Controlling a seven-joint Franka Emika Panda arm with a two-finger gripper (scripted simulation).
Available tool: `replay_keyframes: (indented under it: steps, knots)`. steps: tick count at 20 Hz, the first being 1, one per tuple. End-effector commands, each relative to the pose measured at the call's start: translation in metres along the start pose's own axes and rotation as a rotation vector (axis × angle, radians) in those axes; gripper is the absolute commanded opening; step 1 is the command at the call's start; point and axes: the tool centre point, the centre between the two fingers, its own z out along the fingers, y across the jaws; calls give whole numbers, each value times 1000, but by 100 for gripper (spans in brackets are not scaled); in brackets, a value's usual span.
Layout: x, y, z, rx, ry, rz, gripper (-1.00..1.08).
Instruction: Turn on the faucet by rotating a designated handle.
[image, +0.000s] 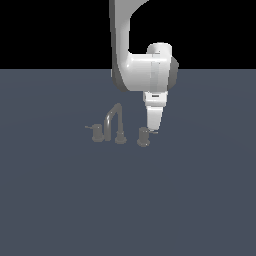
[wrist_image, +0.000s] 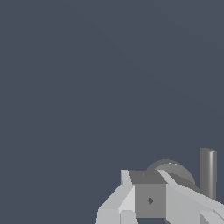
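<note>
My hand (image: 154, 129) hangs just right of the handle (image: 144, 136) in the exterior view, w/ spout (image: 114, 120) and twin knob (image: 97, 132) further left on the bench (image: 200, 200); can't tell if fingers are apart.

a flat, matte slate-blue table (image: 60, 200) fills the lower stretch of the exterior view and the whole backdrop of the wrist view, evenly lit without strong shadows, meeting a plain black void (image: 50, 30) along a straight horizon.
</note>
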Motion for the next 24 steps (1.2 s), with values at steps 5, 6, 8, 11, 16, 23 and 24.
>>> replay_keyframes:
  steps: [5, 6, 8, 11, 16, 23, 24]
  knots:
    - [2, 2, 1, 1, 1, 4, -100]
    - [3, 5, 1, 1, 1, 4, -100]
    - [6, 11, 1, 1, 1, 4, -100]
    - [11, 19, 1, 1, 1, 4, -100]
    - [18, 31, 1, 1, 1, 5, -100]
    - [11, 43, 1, 7, 0, 1, -100]
    - [10, 46, 1, 7, 1, 2, -100]
